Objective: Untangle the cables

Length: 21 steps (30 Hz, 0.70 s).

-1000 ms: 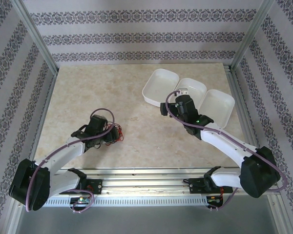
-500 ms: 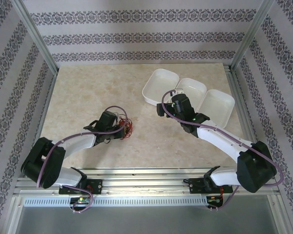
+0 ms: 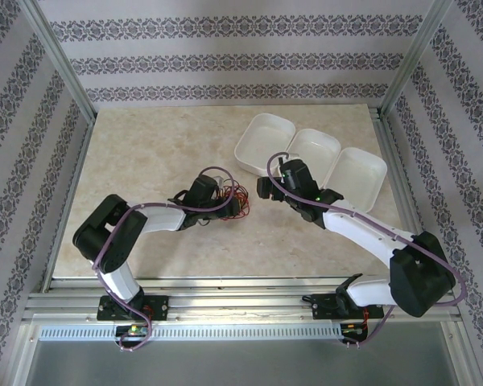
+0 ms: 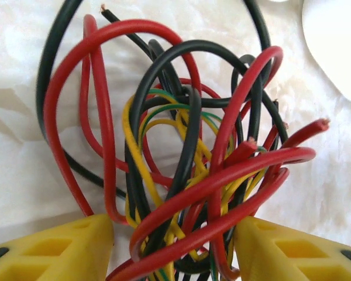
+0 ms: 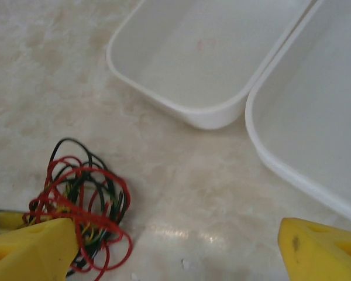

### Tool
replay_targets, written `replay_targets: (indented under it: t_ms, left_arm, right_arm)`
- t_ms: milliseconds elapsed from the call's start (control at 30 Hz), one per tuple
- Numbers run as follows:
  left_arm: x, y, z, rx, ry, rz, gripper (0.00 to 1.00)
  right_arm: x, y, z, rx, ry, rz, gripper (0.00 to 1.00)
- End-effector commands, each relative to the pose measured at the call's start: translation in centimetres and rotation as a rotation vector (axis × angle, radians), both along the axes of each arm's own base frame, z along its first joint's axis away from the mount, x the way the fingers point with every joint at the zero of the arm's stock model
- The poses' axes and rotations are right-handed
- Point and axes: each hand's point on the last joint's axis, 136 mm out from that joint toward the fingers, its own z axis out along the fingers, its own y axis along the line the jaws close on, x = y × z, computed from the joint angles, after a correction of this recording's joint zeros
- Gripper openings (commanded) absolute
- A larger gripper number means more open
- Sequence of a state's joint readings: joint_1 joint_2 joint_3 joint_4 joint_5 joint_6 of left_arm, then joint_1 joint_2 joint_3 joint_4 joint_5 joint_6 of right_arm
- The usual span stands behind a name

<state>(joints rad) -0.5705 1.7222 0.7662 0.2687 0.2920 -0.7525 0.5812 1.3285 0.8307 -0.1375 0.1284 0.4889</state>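
The cables (image 3: 238, 201) are one tangle of red, black and yellow wires lying on the marble table near its middle. In the left wrist view the cables (image 4: 181, 152) loop over one another between my left gripper's (image 4: 172, 252) yellow fingers. Those jaws stand apart, with table showing between the left finger (image 4: 52, 249) and the bundle. In the top view my left gripper (image 3: 228, 205) sits at the tangle's left side. My right gripper (image 3: 262, 190) hovers just right of it, open wide and empty. From the right wrist, the cables (image 5: 82, 205) lie beside its left finger (image 5: 32, 252).
Three white trays stand in a row at the back right: the left tray (image 3: 266, 142), the middle tray (image 3: 315, 153) and the right tray (image 3: 361, 178). Two of them show as a near tray (image 5: 205, 58) and another tray (image 5: 316, 117) ahead of the right gripper.
My left arm has swept right, dragging the tangle toward the table's middle. Its jaws closed, then parted again. The right gripper has moved down and left toward the tangle.
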Motion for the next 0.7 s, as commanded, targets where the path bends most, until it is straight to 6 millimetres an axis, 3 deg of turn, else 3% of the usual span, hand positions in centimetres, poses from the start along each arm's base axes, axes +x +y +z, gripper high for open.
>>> replay_targets:
  t_ms: [0, 300, 467, 667]
  left_arm:
    - [1.2, -1.2, 2.3, -0.085, -0.037, 0.050, 0.58]
    - [0.6, 3.7, 3.9, 0.169, -0.099, 0.123, 0.58]
    - [0.6, 3.4, 3.4, 0.189, -0.095, 0.093, 0.56]
    - [1.8, 1.6, 3.8, 0.140, -0.126, 0.071, 0.47]
  right_arm:
    - [-1.9, 0.5, -2.1, 0.025, 0.119, -0.015, 0.88]
    - [-3.4, 3.2, -5.7, 0.001, 0.309, -0.016, 0.78]
    - [-3.1, 4.8, -6.6, 0.007, 0.344, 0.016, 0.68]
    - [-2.3, 5.4, -8.2, -0.016, 0.364, 0.023, 0.45]
